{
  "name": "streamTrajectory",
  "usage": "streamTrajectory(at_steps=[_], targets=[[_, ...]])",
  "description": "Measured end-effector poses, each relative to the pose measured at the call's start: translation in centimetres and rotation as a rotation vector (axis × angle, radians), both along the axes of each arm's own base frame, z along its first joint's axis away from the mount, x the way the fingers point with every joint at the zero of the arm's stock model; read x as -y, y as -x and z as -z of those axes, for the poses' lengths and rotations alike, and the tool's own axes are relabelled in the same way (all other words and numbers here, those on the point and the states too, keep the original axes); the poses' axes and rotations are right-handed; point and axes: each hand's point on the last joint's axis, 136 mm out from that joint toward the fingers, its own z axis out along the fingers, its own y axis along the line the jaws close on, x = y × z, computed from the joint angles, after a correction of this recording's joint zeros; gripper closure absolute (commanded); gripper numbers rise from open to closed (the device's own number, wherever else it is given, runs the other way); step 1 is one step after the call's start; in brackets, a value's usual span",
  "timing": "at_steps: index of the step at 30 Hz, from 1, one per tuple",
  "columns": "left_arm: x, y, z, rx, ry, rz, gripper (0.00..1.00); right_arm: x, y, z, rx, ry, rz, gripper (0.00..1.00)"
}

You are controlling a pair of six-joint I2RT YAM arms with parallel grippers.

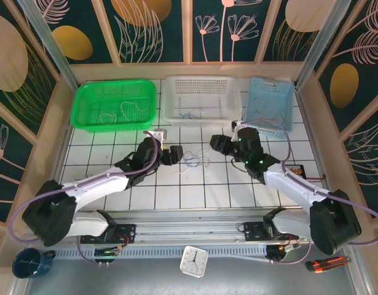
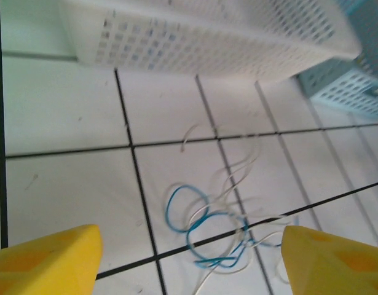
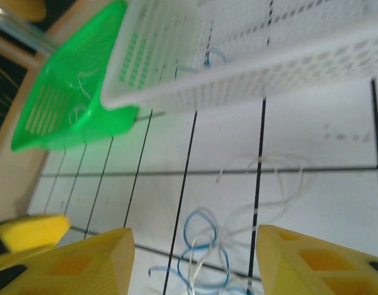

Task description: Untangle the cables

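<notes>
Centrally on the white gridded table, a small tangle of cables lies flat between the two arms, blue loops knotted through thin white strands. The left gripper sits just beside the tangle on one side and the right gripper just beside it on the other, both pointing inward at it. From the left wrist, the yellow fingers stand spread wide with nothing clamped between them, and the tangle rests on the tiles just ahead of the gap. From the right wrist, that claw's yellow fingers are likewise well apart and hold nothing; the blue loops and a white strand run down between them to the bottom edge, and whether any strand touches a finger I cannot tell. Along the far side stand three baskets in a row: a green basket holding whitish wire loops, a white basket with a bit of blue wire, and a pale blue basket with a thin wire. Near the arms' bases lie a small clock, a dark blue mug and a utility knife.
</notes>
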Motion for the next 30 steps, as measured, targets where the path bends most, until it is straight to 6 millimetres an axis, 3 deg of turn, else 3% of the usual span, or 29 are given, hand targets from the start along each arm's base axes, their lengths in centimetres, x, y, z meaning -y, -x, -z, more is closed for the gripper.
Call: streamTrajectory(at_steps=[4,9,20,25,28,30], targets=[[0.6,0.4,2.8,-0.042,-0.077,0.037,0.25,-1.1,2.1,2.1,-0.031,0.023,-0.05,0.45],[1.9,0.8,4.9,-0.064,-0.141,0.091,0.27,-0.9,2.9,3.8,-0.053,0.041,-0.048,0.45],[3.5,0.5,6.8,-0.062,-0.173,0.131,0.31,-0.8,2.6,3.7,-0.036,0.038,-0.03,0.45],[4.0,0.0,7.1,-0.051,-0.174,0.134,0.42,-0.8,2.6,3.6,-0.037,0.034,-0.029,0.45],[4.3,-0.3,7.1,-0.04,-0.173,0.134,0.56,-0.7,2.7,3.4,-0.035,0.025,-0.026,0.45],[4.5,-0.6,7.2,-0.036,-0.17,0.131,0.71,-0.7,2.7,3.2,-0.031,0.021,-0.025,0.45]])
